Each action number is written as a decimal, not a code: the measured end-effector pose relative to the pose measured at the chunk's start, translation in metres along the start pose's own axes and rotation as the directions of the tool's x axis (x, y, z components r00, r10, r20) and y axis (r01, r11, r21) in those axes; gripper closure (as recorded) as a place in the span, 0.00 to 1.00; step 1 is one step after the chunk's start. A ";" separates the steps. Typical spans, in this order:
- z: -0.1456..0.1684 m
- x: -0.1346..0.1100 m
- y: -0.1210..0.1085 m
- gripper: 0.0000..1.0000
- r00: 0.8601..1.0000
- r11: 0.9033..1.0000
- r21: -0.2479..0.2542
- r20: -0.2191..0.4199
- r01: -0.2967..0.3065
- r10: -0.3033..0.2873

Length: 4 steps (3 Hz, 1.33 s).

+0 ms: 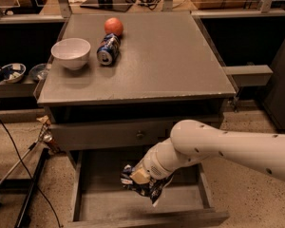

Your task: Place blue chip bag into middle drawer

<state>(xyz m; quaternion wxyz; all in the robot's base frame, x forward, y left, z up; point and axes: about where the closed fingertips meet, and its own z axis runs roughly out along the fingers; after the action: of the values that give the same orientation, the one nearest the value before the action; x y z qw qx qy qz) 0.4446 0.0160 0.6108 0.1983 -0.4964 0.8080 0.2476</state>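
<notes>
Gripper, fingers clamping the blue chip bag, hangs over the middle drawer; release crooked and you'll snag its front wall.

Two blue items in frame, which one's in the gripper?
The crumpled blue chip bag, held by the gripper over the open middle drawer. The blue soda can lies on its side on the cabinet top, beside the white bowl.
</notes>
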 end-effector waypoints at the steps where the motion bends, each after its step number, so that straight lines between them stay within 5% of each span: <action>1: 0.011 0.006 0.001 1.00 1.000 1.000 -0.003 0.014 -0.011 0.011; 4: 0.035 0.048 -0.036 1.00 0.992 0.992 0.049 -0.042 -0.113 0.115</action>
<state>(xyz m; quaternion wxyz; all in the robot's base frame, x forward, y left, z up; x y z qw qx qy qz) 0.4593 -0.0114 0.5482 0.1774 -0.4500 0.8449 0.2284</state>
